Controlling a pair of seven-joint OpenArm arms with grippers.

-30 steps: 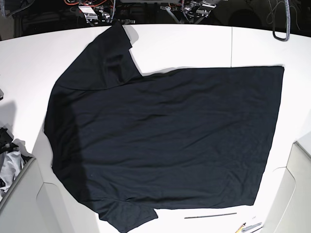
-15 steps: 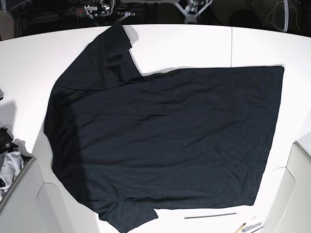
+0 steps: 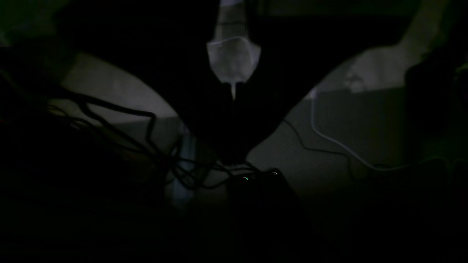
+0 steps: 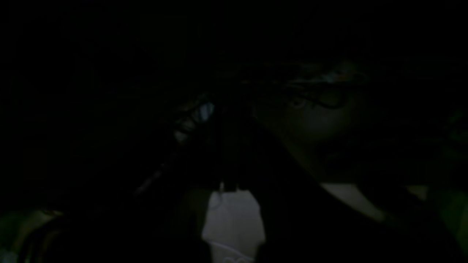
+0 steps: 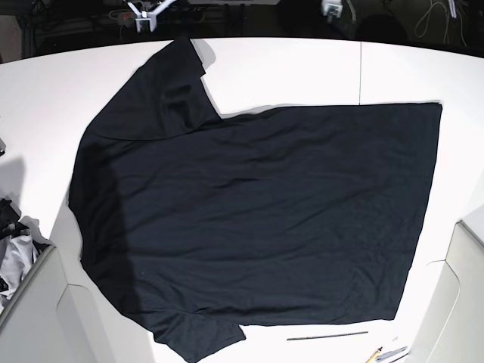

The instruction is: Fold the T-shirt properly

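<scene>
- Both arms are pulling back toward the far edge of the base view: a second ago their hardware was crowding the dark strip beyond the table, and now only a white piece of the right arm (image 5: 145, 13) and a small white piece of the left arm (image 5: 334, 7) are showing at the top.
- Nothing on the table is shifting; the T-shirt (image 5: 257, 219) is lying in the same outline as before.
- It is lying spread flat on the white table (image 5: 302, 68), filling most of the surface, with its straight hem toward the right side of the base view.
- One sleeve is pointing to the far edge at the upper left, and the other sleeve is reaching the near edge at the lower left.
- A small grey-white-and-black cloth pile (image 5: 11, 253) is sitting at the left edge, apart from the shirt.
- A thin dark rod (image 5: 327, 335) is lying just beyond the shirt's near edge, not touching it.
- Both wrist views are very dark. The left gripper (image 3: 233, 96) is showing its two dark fingers meeting at a point, fully closed with nothing between them.
- The right gripper (image 4: 229, 188) is barely readable in the gloom; it is closed as well and holding nothing that can be made out.
- Tangled cables (image 3: 120, 135) are hanging beneath the left wrist camera.
</scene>
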